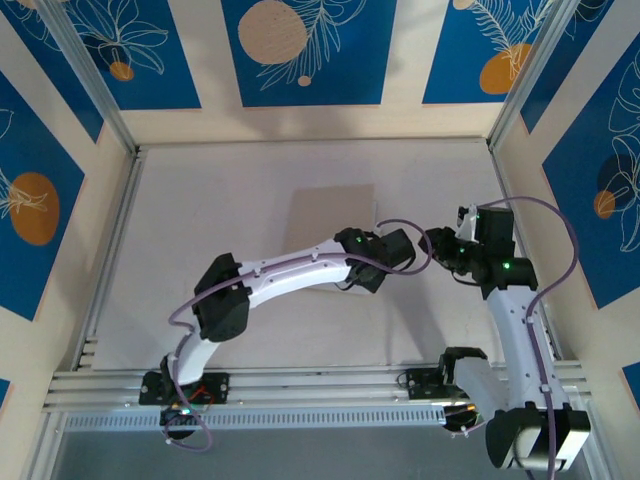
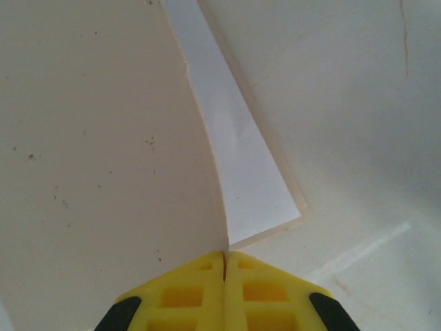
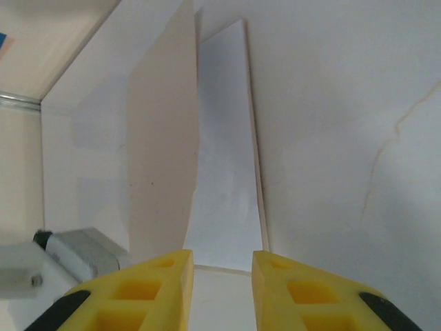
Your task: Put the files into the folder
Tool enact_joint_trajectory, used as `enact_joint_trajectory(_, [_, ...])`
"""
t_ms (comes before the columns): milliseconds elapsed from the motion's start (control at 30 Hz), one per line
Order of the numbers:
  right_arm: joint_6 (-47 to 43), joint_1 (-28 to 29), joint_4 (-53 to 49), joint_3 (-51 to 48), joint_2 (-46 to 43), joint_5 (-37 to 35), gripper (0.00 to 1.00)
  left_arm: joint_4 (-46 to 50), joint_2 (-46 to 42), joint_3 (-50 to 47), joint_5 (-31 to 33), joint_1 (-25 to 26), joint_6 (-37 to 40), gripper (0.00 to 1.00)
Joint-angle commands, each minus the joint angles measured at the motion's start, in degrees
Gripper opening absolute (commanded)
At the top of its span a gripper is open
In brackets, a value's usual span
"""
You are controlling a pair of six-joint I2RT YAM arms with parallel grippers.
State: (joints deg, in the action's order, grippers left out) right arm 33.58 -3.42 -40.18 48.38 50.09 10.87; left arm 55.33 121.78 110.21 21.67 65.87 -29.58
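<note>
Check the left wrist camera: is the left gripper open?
No, the left gripper is shut: its yellow fingers meet with no gap, pinching the edge of the folder cover.

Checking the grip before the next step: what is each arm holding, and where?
The left fingers pinch the folder by the near corner of its raised cover; the right fingers stand apart, holding nothing.

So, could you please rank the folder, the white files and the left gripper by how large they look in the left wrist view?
1. The folder: its cover spans the left half.
2. The files and the left gripper look alike. The jaws sit nearest the camera, so these two stay unranked.
</note>
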Motion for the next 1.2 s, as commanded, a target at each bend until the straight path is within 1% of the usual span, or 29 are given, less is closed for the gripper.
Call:
enact_joint_trajectory(0, [0.5, -0.3, -2.8, 1.2, -2.6, -1.9, 0.31, -4.0, 2.4, 3.6, -3.1, -2.3, -2.0, 0.00])
enact_joint_trajectory(100, [0.2, -0.6, -3.3, 1.1, -3.0, -2.2, 0.31, -7.3, 4.5, 4.6, -4.8, -4.0, -2.3, 0.00])
enact_joint_trajectory(200, [0.2, -1.0, -3.5, 0.7, -3.0, -1.7, 0.31, -7.7, 7.2, 7.5, -6.1, -6.0, -2.6, 0.00])
enact_joint_trajectory(267, [0.0, -1.1, -3.4, 0.5, -3.1, -1.4, 0.31, -7.3, 8.6, 9.2, -5.3, -6.8, -2.4, 0.00])
enact_joint_trajectory(367, [-0.1, -1.3, -3.3, 0.1, -3.1, -1.1, 0.31, -7.8, 9.6, 10.4, -6.1, -8.0, -2.2, 0.00])
enact_joint_trajectory(400, [-0.2, -1.4, -3.1, 0.0, -3.2, -0.9, 0.31, -8.5, 9.5, 10.4, -6.8, -8.4, -2.3, 0.07])
enact_joint_trajectory(433, [-0.3, -1.3, -3.0, -0.1, -3.2, -0.8, 0.32, -9.4, 9.6, 10.4, -7.7, -8.8, -2.2, 0.17])
enact_joint_trajectory(500, [-0.4, -1.1, -2.6, -0.5, -3.2, -0.8, 0.32, -10.6, 9.8, 10.9, -9.8, -9.6, -2.2, 0.26])
enact_joint_trajectory(633, [-0.8, -0.8, -2.2, -1.2, -3.2, -1.0, 0.33, -11.1, 8.8, 12.3, -11.2, -10.5, -1.6, 0.38])
enact_joint_trajectory(733, [-1.3, -0.4, -1.4, -2.1, -3.4, 0.0, 0.36, -11.6, 7.3, 12.4, -11.0, -11.1, -1.2, 0.45])
enact_joint_trajectory(900, [-1.2, 0.6, 0.8, -3.7, -3.3, 0.6, 0.42, -11.4, 4.5, 12.2, -11.2, -12.7, -0.3, 0.53])
enact_joint_trajectory(933, [-1.2, 0.7, 1.4, -4.1, -3.3, 0.8, 0.43, -11.2, 3.7, 12.0, -10.5, -13.0, 0.2, 0.58])
enact_joint_trajectory(967, [-1.2, 0.9, 2.1, -4.5, -3.3, 1.0, 0.46, -11.3, 2.7, 11.6, -9.8, -13.3, 0.6, 0.61])
enact_joint_trajectory(1000, [-1.4, 1.2, 3.2, -4.9, -3.4, 1.5, 0.51, -12.1, 1.3, 10.6, -8.9, -13.5, 1.0, 0.64])
enact_joint_trajectory(1100, [-1.9, 2.8, 7.2, -6.4, -4.2, 2.7, 0.65, -17.0, -4.5, 3.7, -6.6, -14.7, 1.8, 0.74])
enact_joint_trajectory(1167, [-1.9, 4.0, 9.7, -7.4, -4.9, 2.3, 0.71, -21.1, -9.0, -2.1, -5.4, -15.8, 2.3, 0.80])
